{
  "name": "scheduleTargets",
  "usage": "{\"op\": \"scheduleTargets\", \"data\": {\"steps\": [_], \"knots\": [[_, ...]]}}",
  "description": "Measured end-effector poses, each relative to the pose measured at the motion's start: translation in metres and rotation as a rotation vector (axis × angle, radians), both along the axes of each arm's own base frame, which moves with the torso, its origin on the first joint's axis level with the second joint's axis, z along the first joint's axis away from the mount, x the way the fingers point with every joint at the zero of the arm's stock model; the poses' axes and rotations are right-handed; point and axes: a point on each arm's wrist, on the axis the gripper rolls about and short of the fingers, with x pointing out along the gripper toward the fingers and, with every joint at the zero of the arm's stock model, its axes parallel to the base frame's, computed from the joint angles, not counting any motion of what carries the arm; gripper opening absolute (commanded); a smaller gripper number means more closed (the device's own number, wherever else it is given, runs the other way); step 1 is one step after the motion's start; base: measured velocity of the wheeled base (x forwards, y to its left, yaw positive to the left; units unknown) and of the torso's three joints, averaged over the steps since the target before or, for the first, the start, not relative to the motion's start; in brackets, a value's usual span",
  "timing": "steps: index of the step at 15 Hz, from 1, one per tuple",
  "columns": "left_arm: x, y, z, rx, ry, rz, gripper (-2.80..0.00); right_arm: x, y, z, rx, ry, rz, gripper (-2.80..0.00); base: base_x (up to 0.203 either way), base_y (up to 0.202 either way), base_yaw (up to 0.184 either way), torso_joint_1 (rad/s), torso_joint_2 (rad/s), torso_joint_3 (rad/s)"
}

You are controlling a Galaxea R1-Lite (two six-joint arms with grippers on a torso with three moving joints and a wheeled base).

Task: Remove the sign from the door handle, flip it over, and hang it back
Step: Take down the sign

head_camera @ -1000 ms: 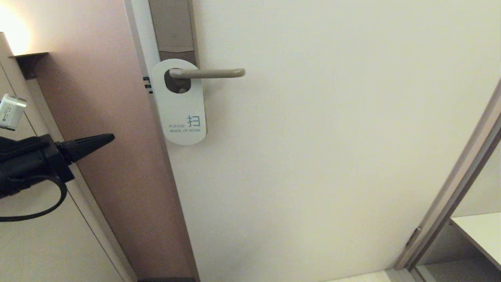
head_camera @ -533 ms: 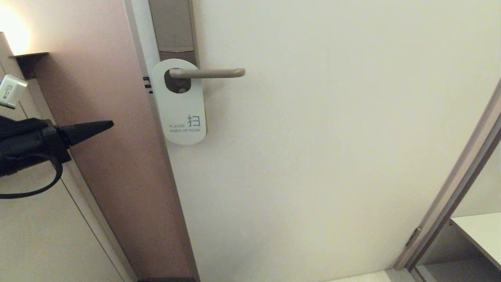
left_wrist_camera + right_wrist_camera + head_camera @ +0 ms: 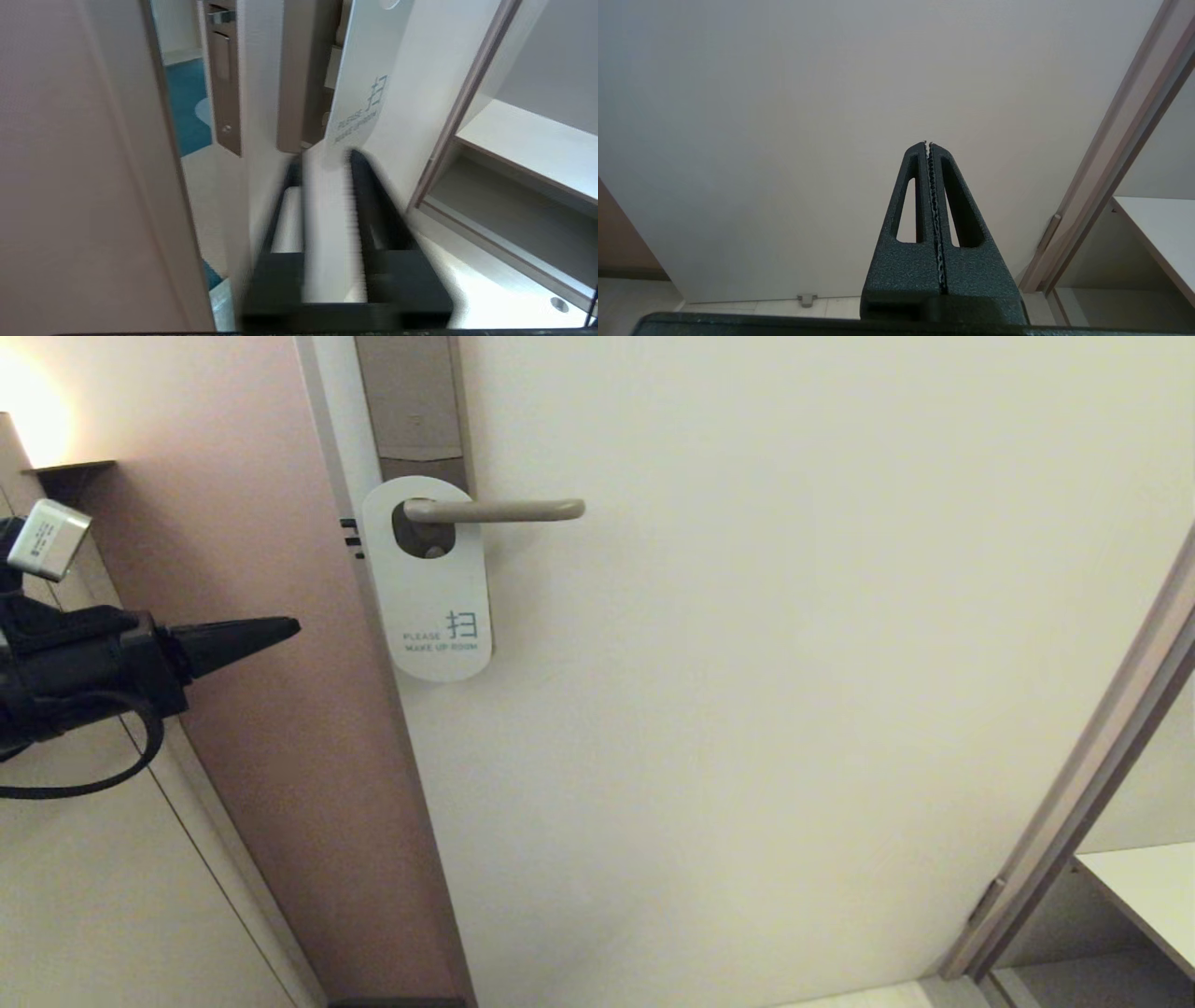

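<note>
The left gripper [image 3: 280, 633] is moulded in matte black, tapered to a point; a black cable [image 3: 84, 775] is looped beneath; a white labelled block [image 3: 49, 539] is mounted above.

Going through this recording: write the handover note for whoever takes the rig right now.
Left gripper: jaws parted, empty, beside the door's edge, short of the sign.
Right gripper: shut, empty, parked facing the door, out of the head view.
Sign hangs on the door handle, white "MAKE UP ROOM" face outward.
Done: nothing; the sign is untouched.
Left: grip the sign, lift it off the handle, turn it over, hang it back.
</note>
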Motion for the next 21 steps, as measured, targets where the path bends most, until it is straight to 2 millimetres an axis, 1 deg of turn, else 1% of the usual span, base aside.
{"op": "scheduleTargets", "data": {"steps": [3, 9, 13, 15, 21], "knots": [[0.002, -0.003, -0.002, -0.001, 0.006, -0.01, 0.0, 0.0, 0.0, 0.0, 0.0, 0.001, -0.001, -2.8, 0.0, 0.0, 0.0, 0.0, 0.0, 0.0], [0.004, -0.003, -0.005, -0.002, 0.014, -0.023, 0.0, 0.0, 0.0, 0.0, 0.0, 0.001, 0.0, -2.8, 0.0, 0.0, 0.0, 0.0, 0.0, 0.0], [0.008, -0.004, -0.007, -0.011, 0.02, -0.085, 0.0, 0.0, 0.0, 0.0, 0.0, 0.0, 0.0, -2.8, 0.0, 0.0, 0.0, 0.0, 0.0, 0.0], [0.011, -0.006, -0.005, -0.015, 0.015, -0.131, 0.0, 0.0, 0.0, 0.0, 0.0, 0.001, 0.0, -2.8, 0.0, 0.0, 0.0, 0.0, 0.0, 0.0], [0.022, -0.015, 0.002, -0.016, -0.006, -0.199, 0.0, 0.0, 0.0, 0.0, 0.0, 0.001, -0.001, -2.8, 0.0, 0.0, 0.0, 0.0, 0.0, 0.0]]}}
